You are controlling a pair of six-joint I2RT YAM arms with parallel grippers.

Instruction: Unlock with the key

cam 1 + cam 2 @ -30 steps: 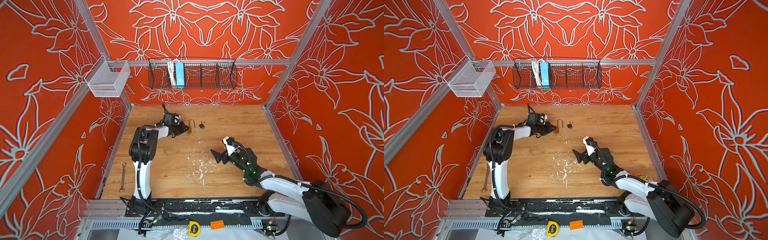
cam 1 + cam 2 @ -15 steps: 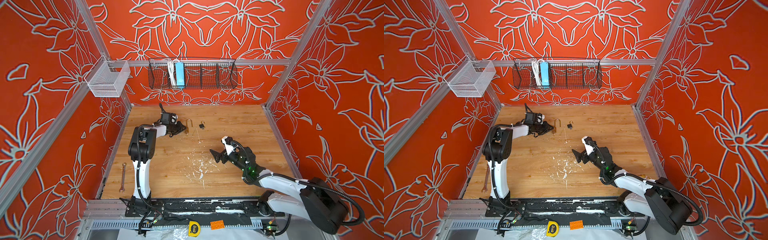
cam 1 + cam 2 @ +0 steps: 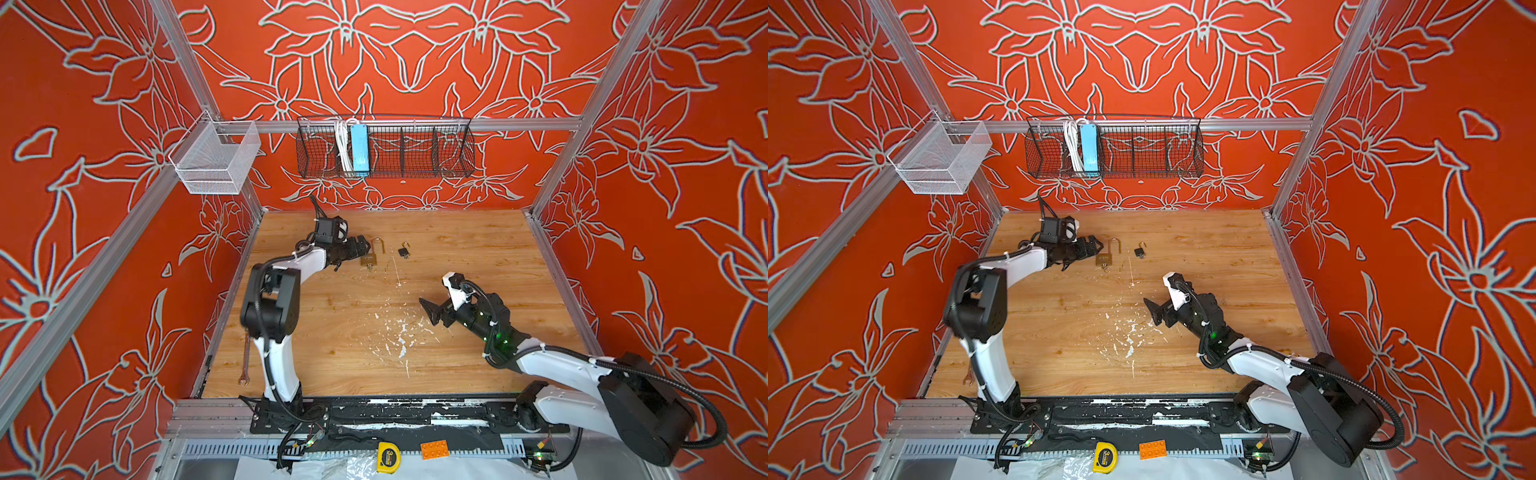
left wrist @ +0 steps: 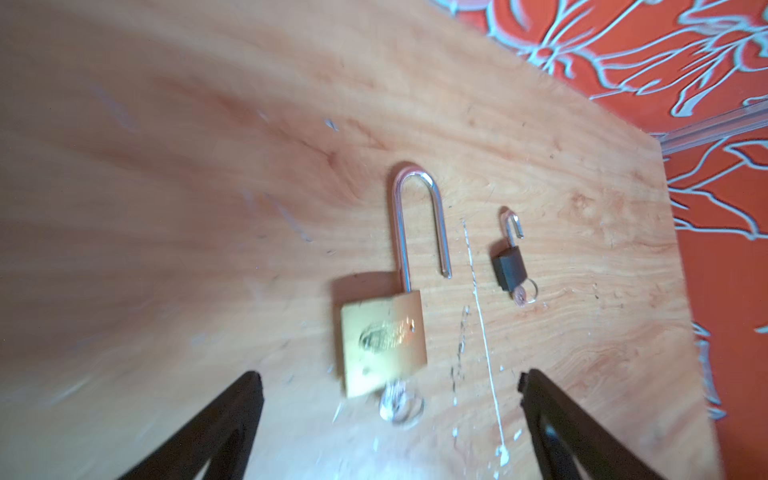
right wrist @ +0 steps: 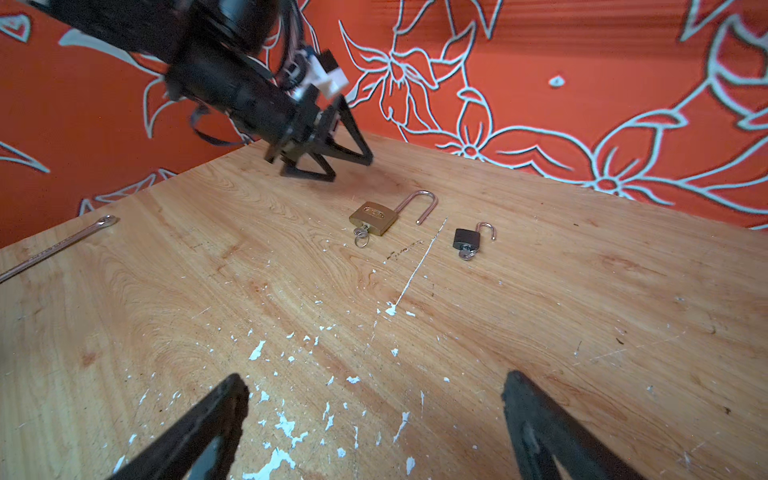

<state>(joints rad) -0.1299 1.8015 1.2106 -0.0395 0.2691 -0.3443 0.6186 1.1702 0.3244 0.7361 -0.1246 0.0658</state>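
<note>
- Two padlocks lie flat at the far side of the wooden table (image 3: 478, 257), near each other but apart: a brass padlock (image 3: 368, 260) with a long shackle and a small black padlock (image 3: 403, 252). Both shackles are sprung free.
- Two keys, one in the base of each lock: the brass lock's key (image 5: 360, 235) and the black lock's key (image 5: 466, 253). Only the wrist views show them clearly; in both top views they are too small to make out.
- The left gripper (image 5: 351, 168) sits just beside the brass padlock, jaws spread wide and empty.
- The right gripper (image 3: 430, 311) hovers mid-table, well apart from both locks, jaws also wide and empty.
- One wrench (image 5: 54, 245) lies at the table's left edge; the right wrist view and the top views show it, while the blurred left wrist view does not.
- Only the top views show one white mesh basket (image 3: 942, 160) and one black wire basket (image 3: 1142, 153).
</note>
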